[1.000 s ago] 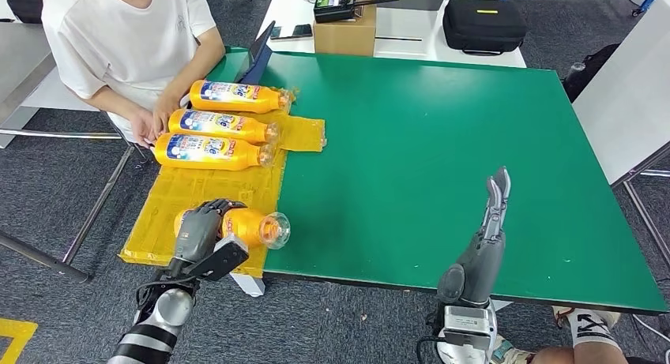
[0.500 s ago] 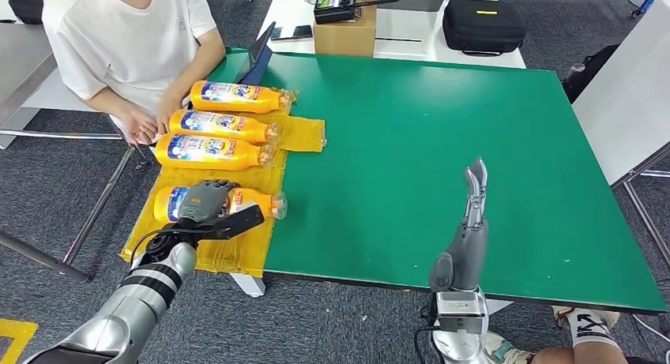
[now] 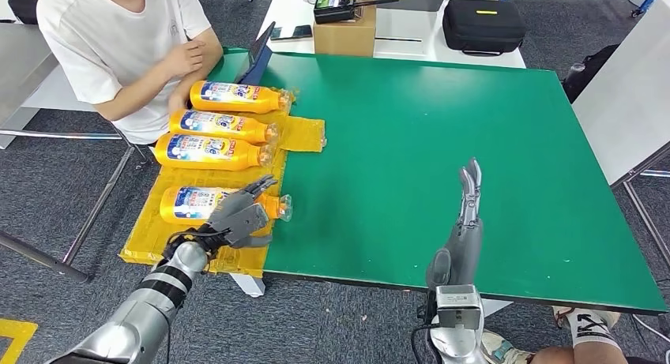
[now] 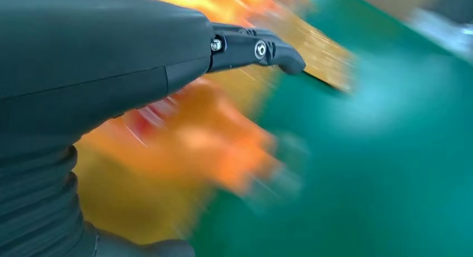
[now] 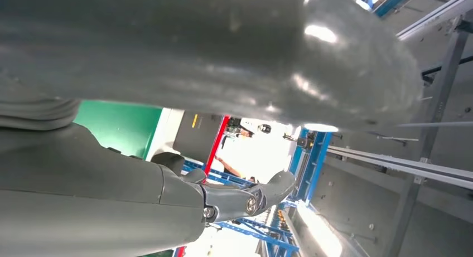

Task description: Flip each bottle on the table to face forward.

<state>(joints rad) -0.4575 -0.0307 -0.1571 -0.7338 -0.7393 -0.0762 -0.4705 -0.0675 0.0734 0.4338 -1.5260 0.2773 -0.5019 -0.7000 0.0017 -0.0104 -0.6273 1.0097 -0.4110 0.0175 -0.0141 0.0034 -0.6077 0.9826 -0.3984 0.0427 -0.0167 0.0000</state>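
Note:
Four orange bottles lie on their sides on a yellow mat [image 3: 304, 133] at the left of the green table [image 3: 442, 135]. The three far ones [image 3: 237, 96] [image 3: 221, 125] [image 3: 207, 151] show blue-and-white labels. The nearest bottle [image 3: 190, 202] also lies label up, cap pointing right. My left hand [image 3: 241, 214] hovers over its neck end with fingers spread and holds nothing. In the left wrist view the bottle is an orange blur [image 4: 212, 145] under my fingers [image 4: 256, 48]. My right hand [image 3: 466, 214] stands upright over the table's front edge, fingers straight, empty.
A person in a white shirt [image 3: 118, 40] sits at the table's far left corner with a hand raised near the chest. A tablet [image 3: 259, 58] leans behind the bottles. A cardboard box [image 3: 345, 34] and a black case [image 3: 482, 24] sit on the white table beyond.
My left hand set the nearest bottle down label up, then let go, spread its fingers and slid toward the neck. The person's hands lifted away from the far bottles. My right hand drifted slightly left.

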